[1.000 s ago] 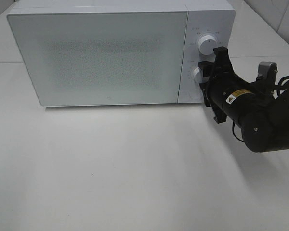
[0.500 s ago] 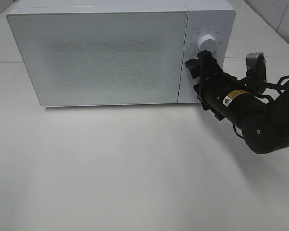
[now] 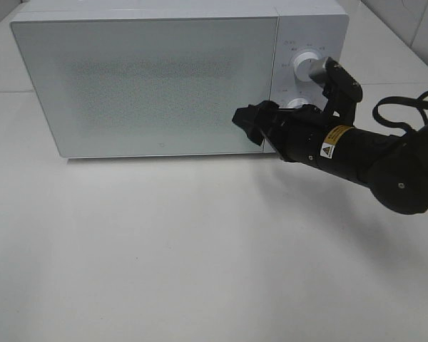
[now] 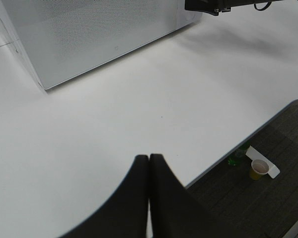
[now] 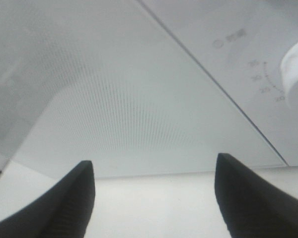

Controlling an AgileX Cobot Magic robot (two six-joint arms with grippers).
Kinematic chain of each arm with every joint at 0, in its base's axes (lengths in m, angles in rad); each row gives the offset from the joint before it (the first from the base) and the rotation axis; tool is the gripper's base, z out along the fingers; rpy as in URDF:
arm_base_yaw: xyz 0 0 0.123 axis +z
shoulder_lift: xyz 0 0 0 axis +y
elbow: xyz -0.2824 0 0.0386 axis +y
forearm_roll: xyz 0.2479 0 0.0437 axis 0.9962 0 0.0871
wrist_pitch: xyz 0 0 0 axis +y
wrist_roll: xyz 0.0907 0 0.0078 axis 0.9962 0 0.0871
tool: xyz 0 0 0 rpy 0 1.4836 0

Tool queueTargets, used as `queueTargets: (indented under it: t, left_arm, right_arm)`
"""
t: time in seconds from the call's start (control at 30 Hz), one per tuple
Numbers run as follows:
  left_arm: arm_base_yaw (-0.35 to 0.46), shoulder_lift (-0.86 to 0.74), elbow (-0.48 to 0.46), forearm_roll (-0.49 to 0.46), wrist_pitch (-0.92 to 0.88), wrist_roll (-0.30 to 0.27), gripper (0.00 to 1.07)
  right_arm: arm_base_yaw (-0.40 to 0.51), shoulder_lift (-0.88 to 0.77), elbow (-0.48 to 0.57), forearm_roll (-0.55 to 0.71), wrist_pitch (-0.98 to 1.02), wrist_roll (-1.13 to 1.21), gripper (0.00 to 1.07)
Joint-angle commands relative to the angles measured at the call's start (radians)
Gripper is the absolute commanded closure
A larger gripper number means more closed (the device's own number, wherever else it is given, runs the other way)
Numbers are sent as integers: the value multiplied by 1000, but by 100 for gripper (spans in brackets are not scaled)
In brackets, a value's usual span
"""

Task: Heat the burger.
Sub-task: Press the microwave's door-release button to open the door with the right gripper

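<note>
White bench (image 3: 200, 249) carries a shut microwave (image 3: 310, 25). My right tool (image 3: 250, 122) stands apart at its door (image 3: 150, 85); my left tool (image 4: 149, 163) is together.

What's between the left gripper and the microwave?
Only bare white table between the left gripper and microwave, per the left wrist view.
</note>
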Motion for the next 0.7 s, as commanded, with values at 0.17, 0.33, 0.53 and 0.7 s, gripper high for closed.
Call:
queueTargets:
  t: [0.17,0.33,0.53,0.7]
  left_arm:
    - [3,-20,2,-3,-16,0,106]
    - [3,-20,2,-3,-16,0,106]
    - [3,-20,2,-3,-16,0,106]
    - [3,-20,2,-3,-16,0,106]
  right_arm:
    - [1,-132,-8,-187,341,-243,44]
    - [1,-225,-9,-220,585,-300,49]
    - [-2,-319,-69,-224,999,-308,49]
    - [-19,-326,-139,-219,1227,-333,49]
